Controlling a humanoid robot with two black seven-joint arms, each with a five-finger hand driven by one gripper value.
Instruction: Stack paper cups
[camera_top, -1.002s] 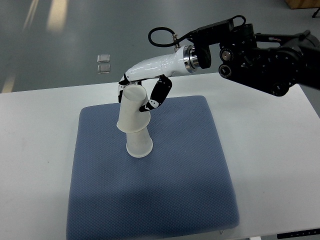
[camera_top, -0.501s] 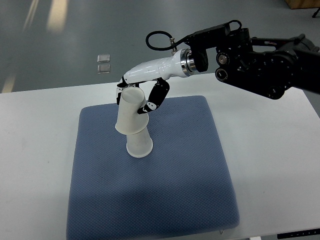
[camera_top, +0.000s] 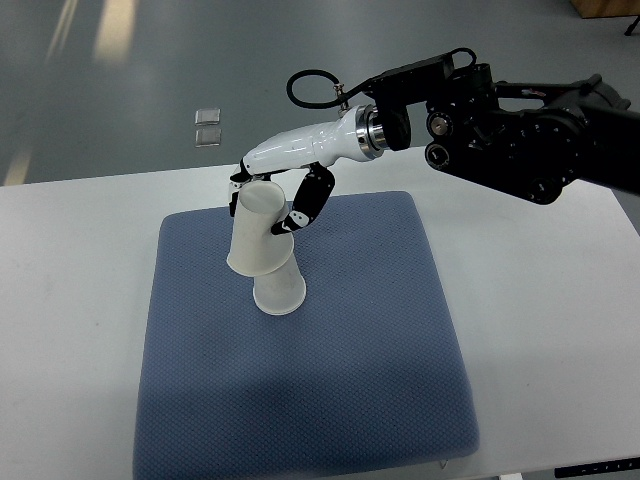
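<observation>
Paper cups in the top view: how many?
2. One white paper cup stands upside down on the blue padded mat. The second white paper cup, also inverted and tilted, is partly over it, held by the right hand. None visibly hidden.

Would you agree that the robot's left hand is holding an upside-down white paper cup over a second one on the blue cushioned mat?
Not quite: it is the right hand, whose arm enters from the picture's right edge in the top view. It grips the upside-down white paper cup over the second white paper cup on the blue cushioned mat.
</observation>
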